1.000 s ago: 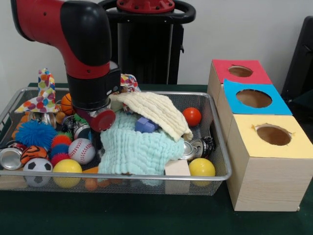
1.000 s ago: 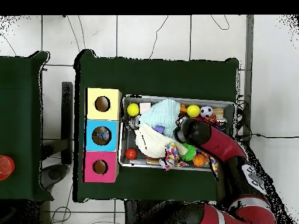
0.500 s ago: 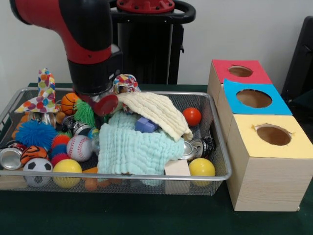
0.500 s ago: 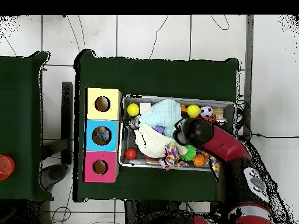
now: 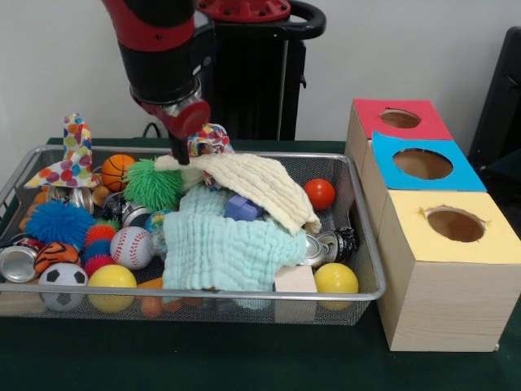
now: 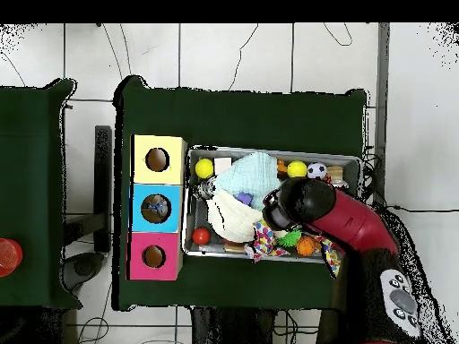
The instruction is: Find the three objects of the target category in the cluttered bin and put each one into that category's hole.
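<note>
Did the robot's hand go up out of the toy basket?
Yes. The hand rose from beside the mint-green cloth to above the wire basket's rim.

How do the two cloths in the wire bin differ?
The cream quilted cloth lies on top, draped toward the bin's back; the mint-green quilted cloth sits beneath it, bunched nearer the front rim. The cream one partly covers a purple block; the mint one does not. Both are crumpled.

Bin [image 5: 358, 236] interior: packed; cream cloth [image 5: 260, 186] and mint cloth [image 5: 228, 248] heaped at centre.
Box holes [image 5: 423, 164]: unobstructed from above.
Worktop [image 5: 244, 358] front strip: clear.
</note>
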Available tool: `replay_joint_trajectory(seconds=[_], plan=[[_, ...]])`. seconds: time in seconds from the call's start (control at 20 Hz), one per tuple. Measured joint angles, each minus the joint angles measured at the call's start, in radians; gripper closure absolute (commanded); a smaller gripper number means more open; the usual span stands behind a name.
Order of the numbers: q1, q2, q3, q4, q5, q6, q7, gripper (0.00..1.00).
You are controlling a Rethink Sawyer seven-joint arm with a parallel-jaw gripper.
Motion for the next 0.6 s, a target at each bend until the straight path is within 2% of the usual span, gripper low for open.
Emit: replay_joint_trajectory(seconds=[0.1,0.35,0.6], plan=[[0.006,-0.030,-0.013,0.001,0.000,0.019,0.000,1.00],[0.008,-0.047,-0.033,0.001,0.000,0.007,0.000,1.00],[0.009,-0.016,-0.073,0.001,-0.001,-0.115,0.000,1.00]])
